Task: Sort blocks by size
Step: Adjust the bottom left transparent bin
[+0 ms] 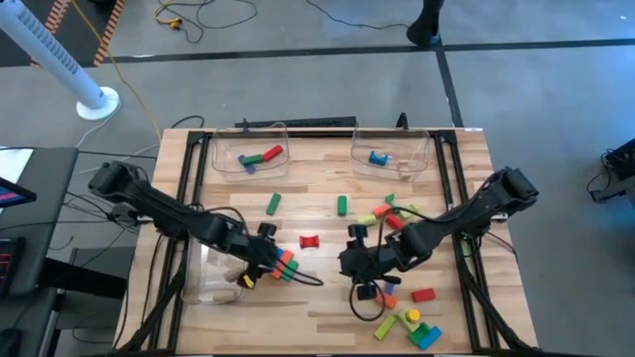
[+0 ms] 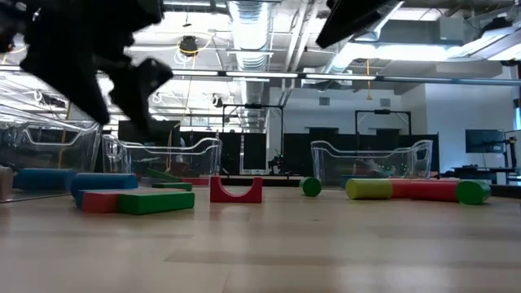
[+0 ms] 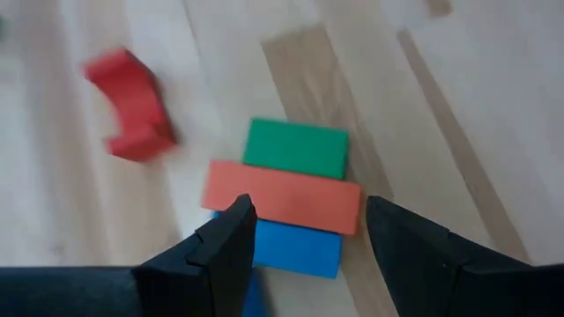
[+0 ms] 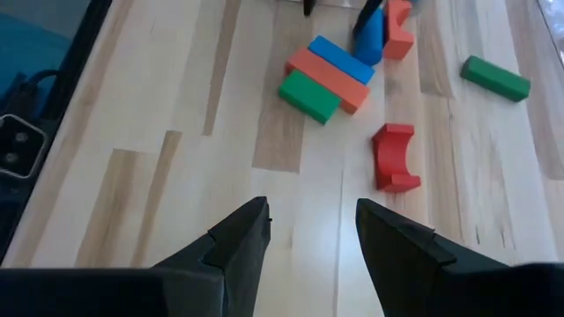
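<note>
Blocks, three flat bars side by side, blue (image 3: 295, 248), orange (image 3: 282, 195), green (image 3: 296, 148), lay just ahead of my left gripper (image 3: 304, 242), fingers apart and empty, their long axes crossing my gap; my right gripper (image 4: 310, 231), also apart, sat farther off.

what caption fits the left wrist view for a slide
Open left gripper above three flat blocks side by side: green, orange, blue; red arch nearby.

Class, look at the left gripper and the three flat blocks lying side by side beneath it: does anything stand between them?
Nothing visible does. The left gripper hangs open just above the blue block, orange block and green block; the red arch lies off to one side.
</note>
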You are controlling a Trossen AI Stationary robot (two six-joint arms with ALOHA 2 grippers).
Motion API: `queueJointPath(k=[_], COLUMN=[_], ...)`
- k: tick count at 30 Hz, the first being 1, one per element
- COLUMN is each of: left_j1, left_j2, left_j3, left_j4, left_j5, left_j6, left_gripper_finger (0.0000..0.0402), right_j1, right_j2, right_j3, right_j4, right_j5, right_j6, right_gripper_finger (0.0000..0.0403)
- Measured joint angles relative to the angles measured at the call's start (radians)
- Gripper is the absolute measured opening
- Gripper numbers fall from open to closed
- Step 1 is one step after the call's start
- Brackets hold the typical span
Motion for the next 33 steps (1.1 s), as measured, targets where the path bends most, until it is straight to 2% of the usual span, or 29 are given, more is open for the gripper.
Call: queueJointPath(k=[11, 21, 28, 33], left_j1=[0.003, 0.004, 0.004, -0.003], left_j2=[0.151, 0.166, 0.166, 0.166], left_j3=[0.004, 0.041, 0.134, 0.228], left_j4=[0.024, -0.002, -0.115, -0.301], left_j5=[0.062, 0.086, 0.083, 0.018], left_j6=[-0.017, -0.012, 0.004, 0.004], left_gripper_finger=[0.0210, 0.0210, 0.0210, 0.0210], right_j1=[0.025, 0.025, 0.025, 0.025], right_j2=[-0.018, -0.018, -0.018, -0.018], right_j3=[0.000, 0.000, 0.000, 0.000], right_j4=[-0.002, -0.004, -0.003, -0.003], right_j5=[0.022, 0.022, 0.022, 0.022], right_j6=[-0.002, -0.002, -0.002, -0.002], right_gripper_finger=[0.0208, 0.0208, 0.0207, 0.0208])
